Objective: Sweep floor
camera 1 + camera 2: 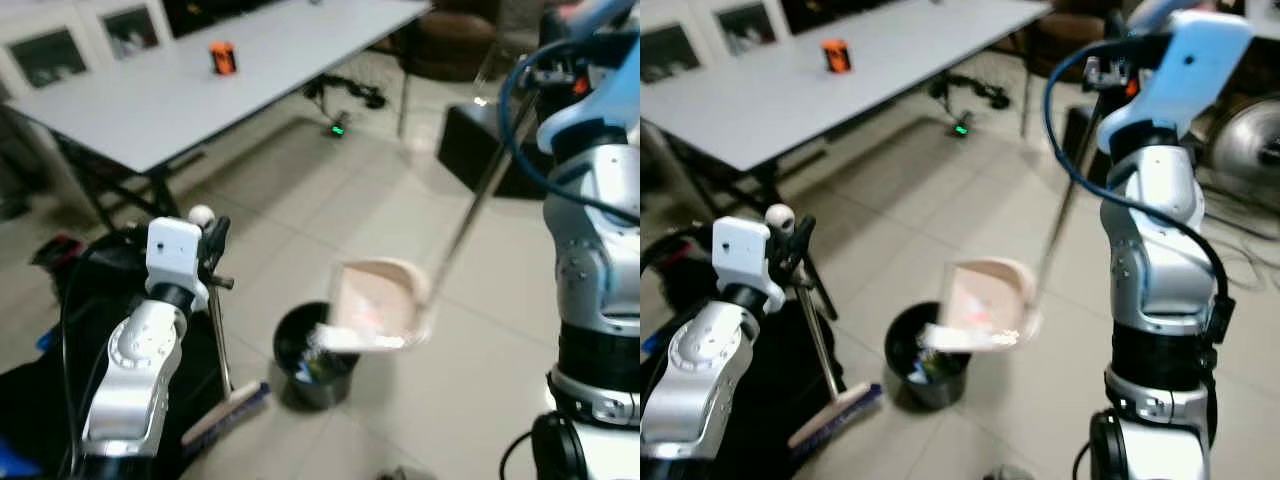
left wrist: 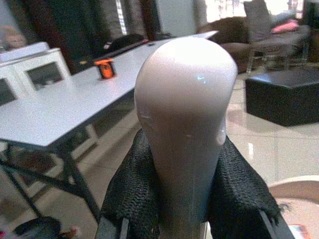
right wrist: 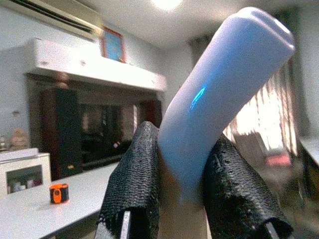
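Note:
My left gripper [image 1: 212, 248] is shut on the top of the broom handle [image 1: 219, 335], just under its white knob [image 2: 184, 109]. The broom head [image 1: 228, 410] rests on the tiled floor by my left side. My right gripper [image 1: 1108, 72] is shut on the pale blue grip [image 3: 219, 99] of the dustpan's long handle [image 1: 480, 195]. The pink dustpan [image 1: 375, 305] hangs tilted over the rim of a round black bin [image 1: 300, 345], its lip pointing down into it. Some debris lies in the pan and in the bin.
A long grey table [image 1: 200, 90] with an orange object [image 1: 222, 58] stands at the back left, its dark legs near my left arm. A black box [image 1: 475, 150] sits at the back right. Cables and a green-lit device [image 1: 338, 128] lie under the table's far end.

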Robot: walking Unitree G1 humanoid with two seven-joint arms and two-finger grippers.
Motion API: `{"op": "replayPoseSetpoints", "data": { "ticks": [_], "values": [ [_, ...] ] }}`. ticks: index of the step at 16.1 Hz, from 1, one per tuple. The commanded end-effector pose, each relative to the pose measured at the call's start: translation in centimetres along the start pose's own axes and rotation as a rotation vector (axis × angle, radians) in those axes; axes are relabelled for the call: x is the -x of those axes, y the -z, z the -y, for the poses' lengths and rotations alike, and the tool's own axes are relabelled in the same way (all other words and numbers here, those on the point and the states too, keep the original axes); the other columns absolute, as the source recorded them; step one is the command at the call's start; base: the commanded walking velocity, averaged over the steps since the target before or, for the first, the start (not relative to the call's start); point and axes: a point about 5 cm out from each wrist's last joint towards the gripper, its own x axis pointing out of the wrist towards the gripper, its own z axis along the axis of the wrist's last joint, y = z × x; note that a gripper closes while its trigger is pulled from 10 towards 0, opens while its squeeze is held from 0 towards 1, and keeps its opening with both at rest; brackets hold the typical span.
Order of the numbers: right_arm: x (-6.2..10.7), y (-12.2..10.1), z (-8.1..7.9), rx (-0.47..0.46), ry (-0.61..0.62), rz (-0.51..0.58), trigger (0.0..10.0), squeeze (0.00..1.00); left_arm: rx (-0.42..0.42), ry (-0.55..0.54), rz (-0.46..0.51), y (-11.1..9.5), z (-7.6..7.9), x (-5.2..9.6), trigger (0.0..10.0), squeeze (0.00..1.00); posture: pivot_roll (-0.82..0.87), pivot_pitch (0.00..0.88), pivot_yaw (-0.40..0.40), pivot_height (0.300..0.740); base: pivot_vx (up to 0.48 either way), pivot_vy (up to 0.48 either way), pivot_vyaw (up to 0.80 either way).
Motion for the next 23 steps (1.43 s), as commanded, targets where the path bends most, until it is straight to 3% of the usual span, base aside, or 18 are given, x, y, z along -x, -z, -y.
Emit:
{"op": "replayPoseSetpoints", "data": {
  "ticks": [1,9,13,18,23],
  "values": [
    [-0.4,-1.1,-1.8,0.018,-0.083,0.094,10.0,0.0,-0.027,-0.012,0.037,-0.7,-0.3,-0.3,10.0,0.0,0.01,0.01,0.058,0.74,0.0,0.0,0.0],
    [0.4,-0.2,-8.9,0.019,-0.298,0.267,10.0,0.0,-0.034,-0.028,0.038,-0.8,-0.5,0.0,10.0,0.0,0.02,0.025,0.05,0.74,0.0,0.0,0.0],
    [3.6,0.6,-13.8,0.044,-0.56,0.329,10.0,0.0,-0.041,-0.024,0.039,-0.8,-0.4,0.1,10.0,0.0,0.03,0.031,0.05,0.74,0.0,0.0,0.0],
    [6.8,1.8,-16.3,0.155,-0.764,0.391,10.0,0.0,-0.048,-0.015,0.037,-0.7,-0.1,0.1,10.0,0.0,0.02,0.032,0.049,0.74,0.0,0.0,0.0],
    [8.3,2.3,-17.3,0.122,-0.84,0.393,10.0,0.0,-0.049,-0.008,0.04,-0.7,0.0,-0.1,10.0,0.0,0.02,0.029,0.049,0.74,0.0,0.0,0.0]
  ]
}}
